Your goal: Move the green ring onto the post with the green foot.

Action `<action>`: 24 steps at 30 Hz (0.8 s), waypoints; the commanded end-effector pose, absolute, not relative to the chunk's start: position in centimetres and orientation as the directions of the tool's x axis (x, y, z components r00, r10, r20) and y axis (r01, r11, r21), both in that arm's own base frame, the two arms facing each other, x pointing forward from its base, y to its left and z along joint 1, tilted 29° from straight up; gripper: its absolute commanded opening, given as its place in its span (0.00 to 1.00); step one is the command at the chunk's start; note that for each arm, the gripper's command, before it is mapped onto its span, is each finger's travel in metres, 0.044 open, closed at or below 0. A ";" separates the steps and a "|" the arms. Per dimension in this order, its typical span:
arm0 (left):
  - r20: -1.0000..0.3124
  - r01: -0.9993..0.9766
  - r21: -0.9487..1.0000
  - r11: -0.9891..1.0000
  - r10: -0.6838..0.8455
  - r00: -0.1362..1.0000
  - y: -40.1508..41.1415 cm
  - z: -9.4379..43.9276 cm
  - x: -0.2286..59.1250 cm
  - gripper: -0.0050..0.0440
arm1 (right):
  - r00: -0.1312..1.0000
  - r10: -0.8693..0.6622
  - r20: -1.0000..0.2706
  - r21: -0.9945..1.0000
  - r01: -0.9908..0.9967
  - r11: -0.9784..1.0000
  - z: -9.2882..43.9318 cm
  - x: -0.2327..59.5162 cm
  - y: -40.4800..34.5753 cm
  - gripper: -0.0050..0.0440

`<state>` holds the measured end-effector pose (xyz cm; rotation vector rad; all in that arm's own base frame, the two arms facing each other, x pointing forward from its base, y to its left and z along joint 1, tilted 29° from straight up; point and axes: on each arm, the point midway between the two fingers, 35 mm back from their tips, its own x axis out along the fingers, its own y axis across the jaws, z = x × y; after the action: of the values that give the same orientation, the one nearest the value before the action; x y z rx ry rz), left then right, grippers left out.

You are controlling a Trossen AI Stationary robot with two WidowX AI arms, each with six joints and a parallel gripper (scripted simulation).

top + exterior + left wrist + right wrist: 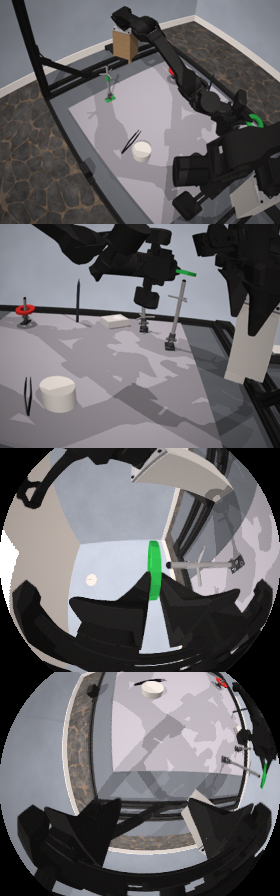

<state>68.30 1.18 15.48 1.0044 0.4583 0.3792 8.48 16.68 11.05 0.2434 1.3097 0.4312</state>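
Observation:
The green ring point(185, 272) is held level in the air, just above the tip of a tall grey post point(177, 312) with a black foot. My left gripper point(173, 271) is shut on the ring's rim. The ring also shows at the far right of the top view point(255, 120) and edge-on between the fingers in the left wrist view point(153, 573). The post with the green foot point(109, 86) stands at the table's far left corner, well away from the ring. My right gripper point(156, 802) is open and empty, high above the table edge.
A red ring point(25, 311) sits on its own post. A white cylinder point(141, 151) and black tweezers point(131, 141) lie mid-table. A white block point(114, 321), an upright dark stick point(77, 298) and a short grey post point(143, 321) stand at the back.

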 end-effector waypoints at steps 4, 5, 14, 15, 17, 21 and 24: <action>-0.192 -0.089 0.870 0.486 0.498 0.845 1.3 16.3 68.1 0.10 | 0.199 0.434 -0.879 0.407 -0.163 0.899 11.0 8.5 16.6 0.92; -0.191 -0.089 0.870 0.486 0.496 0.847 1.3 16.4 68.0 0.10 | 0.199 0.434 -0.879 0.407 -0.163 0.899 11.0 8.5 16.6 0.92; -0.165 -0.090 0.868 0.489 0.455 0.875 0.9 17.3 66.9 0.10 | 0.199 0.434 -0.879 0.407 -0.163 0.899 11.0 8.5 16.6 0.92; -0.162 -0.091 0.868 0.489 0.450 0.878 0.8 17.4 66.7 0.10 | 0.199 0.434 -0.879 0.407 -0.163 0.899 11.0 8.5 16.6 0.92; -0.156 -0.091 0.867 0.489 0.441 0.884 0.7 17.5 66.4 0.10 | 0.199 0.434 -0.879 0.407 -0.163 0.899 11.0 8.5 16.6 0.92; -0.150 -0.092 0.867 0.489 0.432 0.890 0.6 17.7 66.1 0.10 | 0.199 0.434 -0.879 0.407 -0.163 0.899 11.0 8.5 16.6 0.92; -0.140 -0.092 0.867 0.490 0.417 0.898 0.5 18.0 65.5 0.10 | 0.199 0.434 -0.879 0.407 -0.163 0.899 11.0 8.5 16.6 0.92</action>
<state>66.25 0.58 16.74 1.0169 0.3861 0.3208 8.48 16.68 11.05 0.2434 1.3098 0.4312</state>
